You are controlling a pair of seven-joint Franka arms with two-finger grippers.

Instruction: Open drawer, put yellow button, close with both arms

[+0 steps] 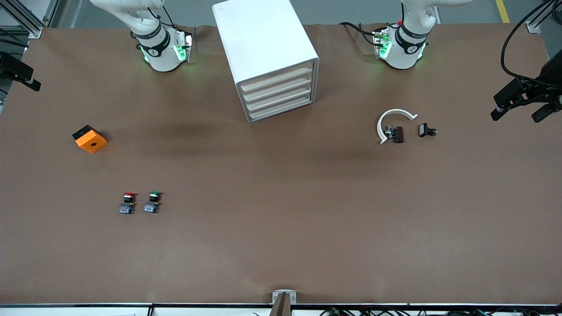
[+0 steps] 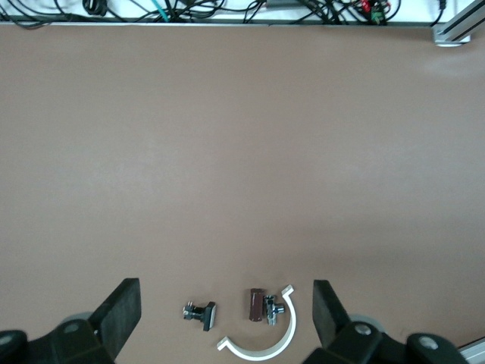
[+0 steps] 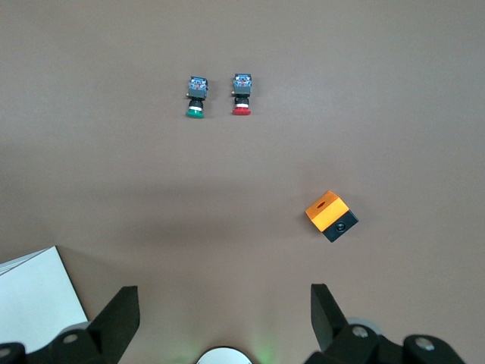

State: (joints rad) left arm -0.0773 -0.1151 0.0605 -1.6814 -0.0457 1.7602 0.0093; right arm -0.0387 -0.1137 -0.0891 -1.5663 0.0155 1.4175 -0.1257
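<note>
The white cabinet [image 1: 259, 39] stands between the arms' bases, and a corner of it shows in the right wrist view [image 3: 34, 299]. Its top drawer [image 1: 276, 79] is shut, like the three below it. The yellow button is not in view. My left gripper [image 2: 226, 302] is open and empty, high over a white curved piece [image 2: 265, 341]. My right gripper [image 3: 225, 303] is open and empty, high over bare table near its own base. Both grippers show in the front view.
A red-capped button [image 1: 127, 203] and a green-capped button [image 1: 152, 202] lie side by side toward the right arm's end. An orange block [image 1: 90, 139] sits farther from the front camera than they do. The white curved piece [image 1: 392, 123], a brown part [image 1: 398, 134] and a black part [image 1: 426, 130] lie toward the left arm's end.
</note>
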